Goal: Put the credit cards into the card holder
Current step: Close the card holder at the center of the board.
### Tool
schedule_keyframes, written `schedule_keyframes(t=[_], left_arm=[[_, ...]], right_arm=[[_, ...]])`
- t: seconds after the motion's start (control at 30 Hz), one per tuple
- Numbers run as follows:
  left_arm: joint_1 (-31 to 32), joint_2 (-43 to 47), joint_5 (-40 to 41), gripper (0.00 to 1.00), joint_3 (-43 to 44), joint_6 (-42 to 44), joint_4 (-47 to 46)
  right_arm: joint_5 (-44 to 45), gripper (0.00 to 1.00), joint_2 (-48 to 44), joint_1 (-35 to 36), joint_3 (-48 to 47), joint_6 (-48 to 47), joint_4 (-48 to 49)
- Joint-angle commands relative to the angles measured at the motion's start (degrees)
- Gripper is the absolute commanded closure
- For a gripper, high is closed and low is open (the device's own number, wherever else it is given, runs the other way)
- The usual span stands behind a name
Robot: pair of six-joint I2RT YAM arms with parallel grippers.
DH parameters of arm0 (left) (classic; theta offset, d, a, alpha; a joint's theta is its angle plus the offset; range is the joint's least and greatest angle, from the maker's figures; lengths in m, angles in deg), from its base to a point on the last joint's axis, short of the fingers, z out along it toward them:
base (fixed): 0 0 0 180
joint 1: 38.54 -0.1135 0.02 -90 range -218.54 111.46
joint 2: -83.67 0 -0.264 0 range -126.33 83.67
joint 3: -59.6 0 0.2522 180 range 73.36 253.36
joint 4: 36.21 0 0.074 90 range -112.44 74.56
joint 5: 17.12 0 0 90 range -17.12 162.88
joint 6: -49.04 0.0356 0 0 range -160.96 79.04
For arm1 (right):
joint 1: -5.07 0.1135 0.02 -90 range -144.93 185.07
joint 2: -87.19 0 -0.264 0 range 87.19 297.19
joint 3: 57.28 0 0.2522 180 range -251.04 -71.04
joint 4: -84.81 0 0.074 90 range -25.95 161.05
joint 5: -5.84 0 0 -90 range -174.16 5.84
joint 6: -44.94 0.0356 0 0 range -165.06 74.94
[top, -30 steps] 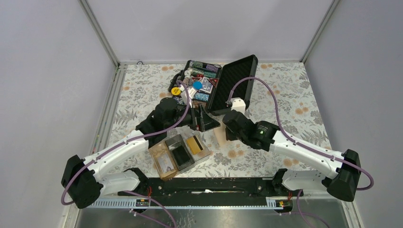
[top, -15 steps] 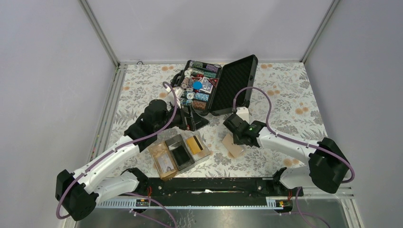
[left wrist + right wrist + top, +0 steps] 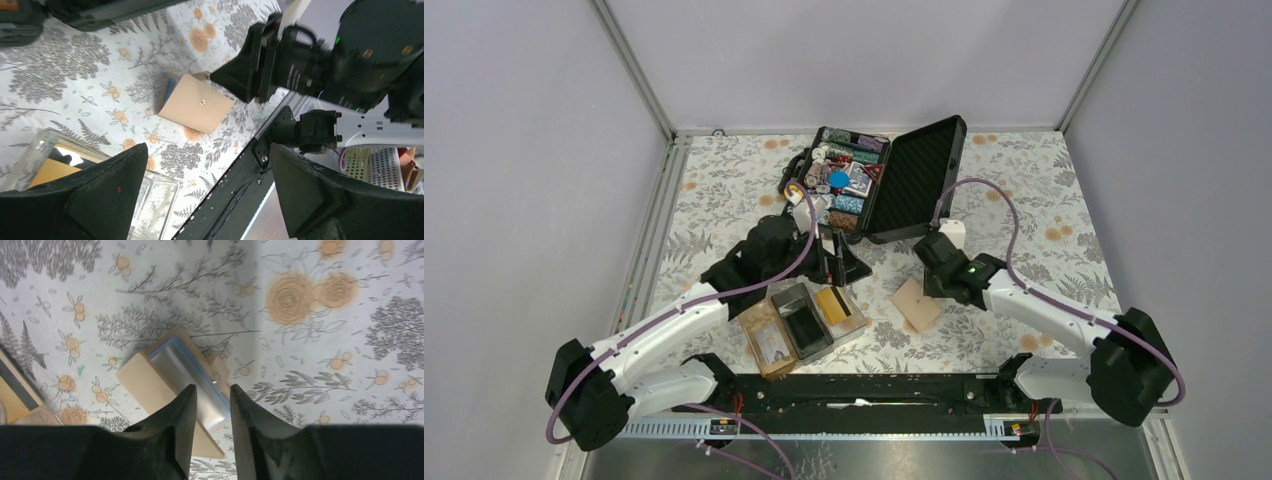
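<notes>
The card holder [image 3: 769,345] lies near the front edge, left of centre. A gold-orange credit card [image 3: 832,303] lies in its right compartment; the card also shows in the left wrist view [image 3: 47,172] and, with its black stripe, in the right wrist view [image 3: 12,395]. A tan folded wallet [image 3: 917,303] lies flat to the right of the holder, with a silvery-blue card [image 3: 185,365] showing in its fold. My left gripper [image 3: 842,262] is wide open and empty just behind the holder. My right gripper [image 3: 212,390] hovers over the wallet, its jaws slightly apart and empty.
An open black chip case [image 3: 864,180] full of chips stands at the back centre, its lid [image 3: 919,175] raised to the right. The black base rail [image 3: 864,390] runs along the near edge. The flowered cloth [image 3: 1044,200] covers the table.
My right gripper laid the tan wallet flat, let it go and drew back. My left gripper swung out to the left and came back over the holder.
</notes>
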Motion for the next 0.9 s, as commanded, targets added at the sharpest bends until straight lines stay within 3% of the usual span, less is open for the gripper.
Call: schedule_keyframes(t=[0.0, 0.13, 0.4, 0.53, 0.57, 0.67, 0.73, 0.77, 0.87], left_arm=[[1.7, -1.4, 1.0, 0.03, 0.6, -2.2, -6.1], [1.8, -1.5, 0.3, 0.03, 0.0, -3.6, -7.8], [2.3, -0.1, -0.4, 0.03, -1.2, -5.0, -7.7], [2.4, 0.8, -0.1, 0.03, -2.0, -5.1, -7.7], [2.4, 1.1, 0.2, 0.03, -2.2, -5.1, -7.7], [2.8, 2.5, 1.6, 0.03, -3.3, -5.3, -8.5], [2.8, 3.5, 2.2, 0.03, -3.7, -5.5, -8.8], [2.9, 3.8, 2.3, 0.03, -3.7, -5.3, -8.9], [2.9, 4.5, 2.5, 0.03, -3.6, -5.0, -9.0]], right_arm=[[-7.7, 0.57, -5.4, -5.8, 1.9, -3.8, 0.9], [-17.9, 0.37, -6.2, -8.6, 5.5, -4.7, 3.7], [-31.4, 0.3, -8.3, -11.3, 14.2, -1.8, 13.5], [-34.6, 0.42, -8.3, -11.4, 16.3, -0.2, 18.1], [-34.6, 0.48, -8.1, -11.5, 16.5, 0.1, 18.5], [-33.5, 0.83, -8.7, -11.4, 17.4, 1.4, 19.9], [-32.9, 0.95, -10.4, -11.4, 18.5, 2.9, 20.9], [-32.6, 1.0, -11.5, -11.4, 19.1, 3.6, 21.6], [-31.8, 1.0, -15.3, -11.4, 22.4, 6.0, 24.6]])
